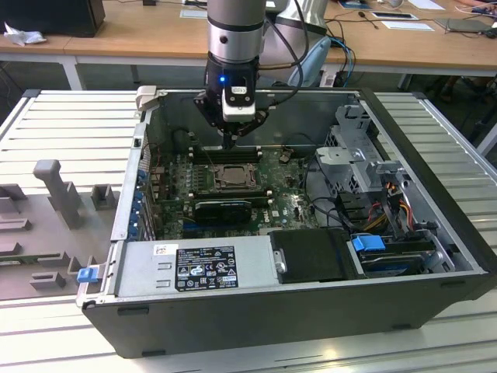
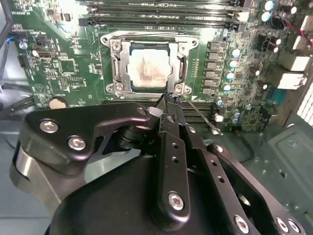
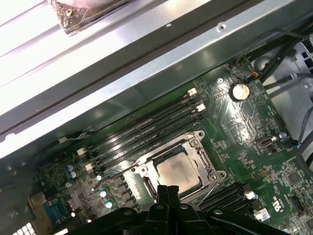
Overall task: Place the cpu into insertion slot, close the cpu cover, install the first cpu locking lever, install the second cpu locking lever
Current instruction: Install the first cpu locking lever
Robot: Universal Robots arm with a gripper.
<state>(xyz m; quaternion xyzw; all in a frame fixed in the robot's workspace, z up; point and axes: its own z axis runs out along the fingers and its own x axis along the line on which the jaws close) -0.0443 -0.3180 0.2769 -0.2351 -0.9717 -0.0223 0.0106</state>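
The cpu [image 2: 149, 68] [image 3: 178, 169] lies flat in the insertion slot [image 2: 172, 66] on the green board, its dull silver top facing up. The cpu cover [image 2: 117, 68] [image 3: 206, 162] lies down around it as a silver frame. A thin wire locking lever [image 2: 201, 120] sticks out at an angle from the socket corner nearest the fingertips. My gripper [image 1: 230, 140] [image 2: 168, 100] [image 3: 168, 192] hangs just above that edge of the socket. Its fingers are shut together with nothing visible between them.
Long black memory slots [image 2: 161, 14] run beside the socket, and a black card [image 1: 224, 208] sits on the other side. The case wall [image 3: 146, 63], power supply [image 1: 194, 268], drive cage [image 1: 365, 155] and cables [image 1: 388, 210] hem the board in. Grey fixtures [image 1: 58, 190] stand at the exterior view's left.
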